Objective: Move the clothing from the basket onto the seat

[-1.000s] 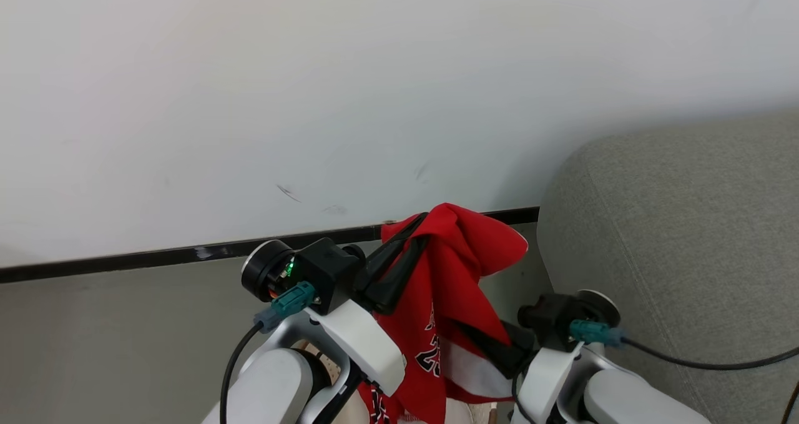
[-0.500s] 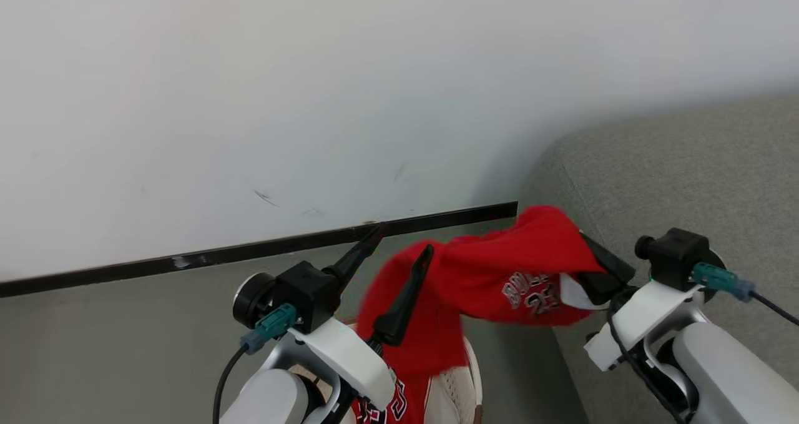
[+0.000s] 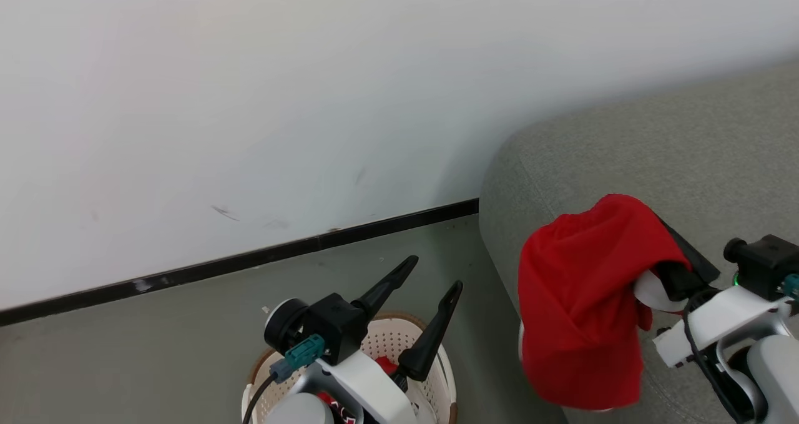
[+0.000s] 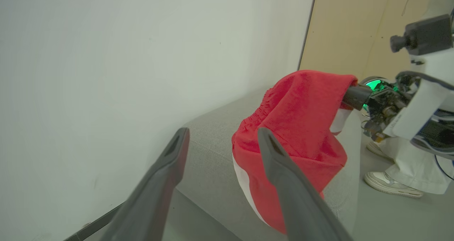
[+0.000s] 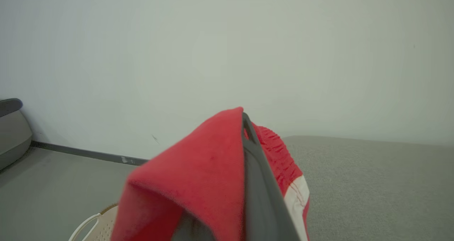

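Over the seat's (image 3: 655, 149) near left corner, the red garment (image 3: 580, 299) hung draped on the right gripper (image 3: 677, 255), which was clamped on it but had not yet set it down. A second garment (image 3: 387, 366) lay in the basket (image 3: 437, 374), directly below the left gripper (image 3: 437, 272), whose jaws stood wide and empty.

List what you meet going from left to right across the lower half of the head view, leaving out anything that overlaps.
Left claw, open and empty → red garment, hanging in a bunch → right claw, shut on the red garment.
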### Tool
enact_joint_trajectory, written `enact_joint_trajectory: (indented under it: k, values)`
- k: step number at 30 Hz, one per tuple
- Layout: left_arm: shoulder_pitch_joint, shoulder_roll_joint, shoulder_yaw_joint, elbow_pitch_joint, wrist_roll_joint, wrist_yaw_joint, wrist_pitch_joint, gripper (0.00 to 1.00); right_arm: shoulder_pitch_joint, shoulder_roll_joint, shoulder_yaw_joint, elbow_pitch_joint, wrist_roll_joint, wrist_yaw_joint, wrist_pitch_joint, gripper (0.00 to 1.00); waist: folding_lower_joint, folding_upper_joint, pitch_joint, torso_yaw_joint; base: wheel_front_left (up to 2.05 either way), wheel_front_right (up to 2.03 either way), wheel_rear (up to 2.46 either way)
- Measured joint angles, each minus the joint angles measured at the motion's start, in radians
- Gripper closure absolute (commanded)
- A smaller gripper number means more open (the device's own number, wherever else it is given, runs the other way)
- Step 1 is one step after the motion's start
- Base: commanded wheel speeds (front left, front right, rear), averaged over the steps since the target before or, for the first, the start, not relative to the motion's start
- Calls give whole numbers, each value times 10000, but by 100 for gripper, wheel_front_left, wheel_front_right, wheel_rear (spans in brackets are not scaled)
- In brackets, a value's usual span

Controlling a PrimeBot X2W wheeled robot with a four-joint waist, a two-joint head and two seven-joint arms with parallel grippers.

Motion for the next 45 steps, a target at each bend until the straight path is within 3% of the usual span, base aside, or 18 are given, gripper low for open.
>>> enact_joint_trajectory:
  k: [10, 24, 29, 35, 45]
  values:
    - [58, 2, -685, 198, -414, -71, -617, 0, 1093, -90, -1473, -614, -405, 0, 0, 100, 0, 0, -44, -776, 0, 0, 0]
    - [208, 10, -1369, 514, -623, 33, -1055, 0, 2282, -38, -2621, -1615, -938, 0, 0, 100, 0, 0, -2, -1912, 0, 0, 0]
    - [207, 8, -1402, 648, -616, 284, -1145, 0, 2317, 71, -2579, -1910, -936, 0, 77, 100, 0, 0, 78, -2261, 0, 0, 0]
    - [206, 8, -1287, 719, -464, 635, -1220, 0, 2034, 15, -1772, -1952, -646, 0, 278, 100, 1, 0, 275, -2510, 0, 0, 0]
    - [176, 138, -734, 754, -54, 1277, -1304, 0, -898, -391, -1306, -1252, -146, 2, 642, 100, 0, 0, 897, -2318, 0, 0, 0]
